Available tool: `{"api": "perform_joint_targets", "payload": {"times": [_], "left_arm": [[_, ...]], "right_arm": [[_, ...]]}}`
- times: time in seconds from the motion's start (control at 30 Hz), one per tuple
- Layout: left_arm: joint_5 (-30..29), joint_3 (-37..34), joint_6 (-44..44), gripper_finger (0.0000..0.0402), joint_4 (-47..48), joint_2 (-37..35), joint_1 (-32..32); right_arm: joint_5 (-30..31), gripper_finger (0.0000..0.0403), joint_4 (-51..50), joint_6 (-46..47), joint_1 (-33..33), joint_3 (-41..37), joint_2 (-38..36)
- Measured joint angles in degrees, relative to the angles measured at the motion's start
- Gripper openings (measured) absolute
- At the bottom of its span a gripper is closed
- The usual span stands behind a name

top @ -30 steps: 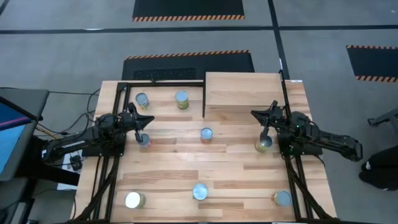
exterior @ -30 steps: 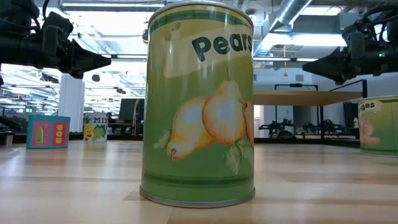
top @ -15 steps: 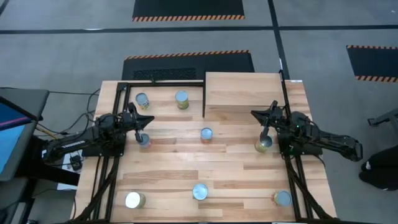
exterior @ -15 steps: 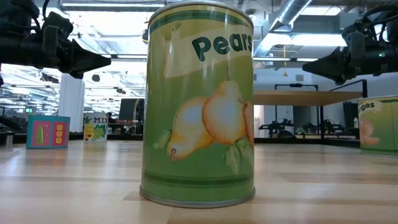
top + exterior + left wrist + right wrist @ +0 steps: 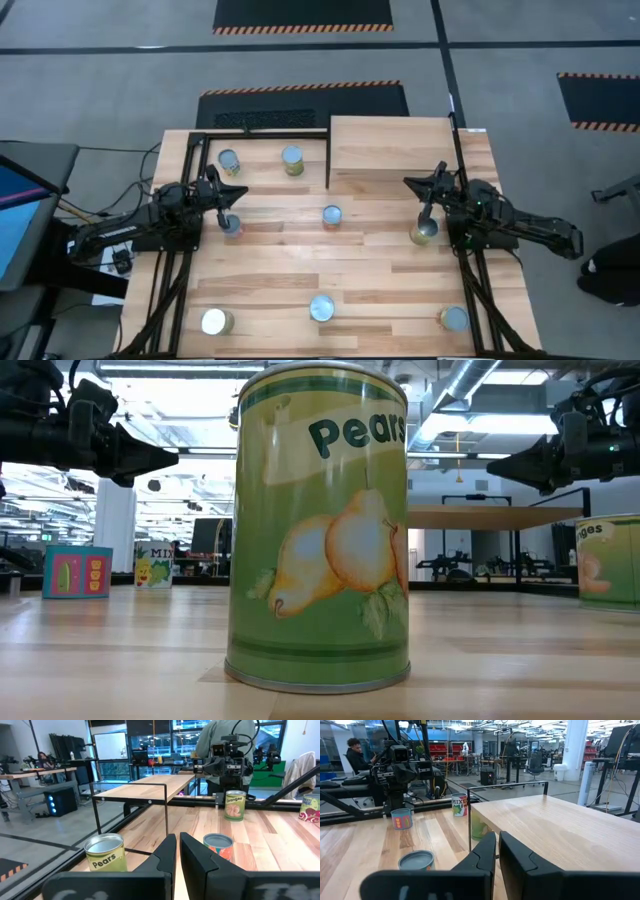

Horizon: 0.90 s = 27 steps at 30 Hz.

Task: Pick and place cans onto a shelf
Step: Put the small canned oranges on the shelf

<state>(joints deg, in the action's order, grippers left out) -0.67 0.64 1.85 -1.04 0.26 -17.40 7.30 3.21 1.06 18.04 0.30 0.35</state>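
**Both arms poised above the desk, cans unshelved**

You see the left gripper over the desk's left side, jaws closed and empty, just above a can. The right gripper hangs at the right, jaws nearly closed on nothing, a green-labelled can just near of it. The shelf — far right corner — carries no cans. Other cans stand scattered: two far left, one central, three along the near edge, including the pears can.
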Motion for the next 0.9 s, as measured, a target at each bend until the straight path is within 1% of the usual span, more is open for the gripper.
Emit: {"api": "perform_joint_targets", "payload": {"times": [0.13,0.37,0.53,0.6,0.67,0.73,0.83,0.9], "left_arm": [[0.0,-0.02,0.48,0.0014,0.0,0.01,-0.01],[0.0,-0.01,0.95,0.0014,0.0,-0.01,0.0],[-0.06,-0.02,-0.76,0.0014,0.0,-0.01,-0.01],[-0.19,0.0,-1.21,0.0014,0.0,-0.01,-0.01],[-0.24,0.0,-1.04,0.0014,0.0,-0.01,-0.01],[-0.28,0.0,-1.01,0.0014,0.0,0.01,-0.01],[-0.85,0.0,-0.11,0.0014,-0.06,0.0,0.01],[-1.22,-0.01,1.43,0.0013,-0.15,0.01,0.01]], "right_arm": [[0.38,0.0049,0.24,0.0,0.0,-0.02,0.01],[-0.59,0.0049,4.45,0.06,-0.02,-0.01,0.0],[-1.39,0.0049,10.55,3.9,-0.02,0.0,0.02],[-3.25,0.0049,13.99,5.09,-0.02,0.02,-0.03],[-7.0,0.0049,14.14,4.5,-0.02,0.34,-0.01],[-8.73,0.0043,13.72,3.61,-0.07,0.95,0.08],[-7.98,0.0017,14.5,1.73,-0.04,1.49,1.2],[-7.39,0.0009,14.07,0.64,-0.04,1.36,2.37]]}}
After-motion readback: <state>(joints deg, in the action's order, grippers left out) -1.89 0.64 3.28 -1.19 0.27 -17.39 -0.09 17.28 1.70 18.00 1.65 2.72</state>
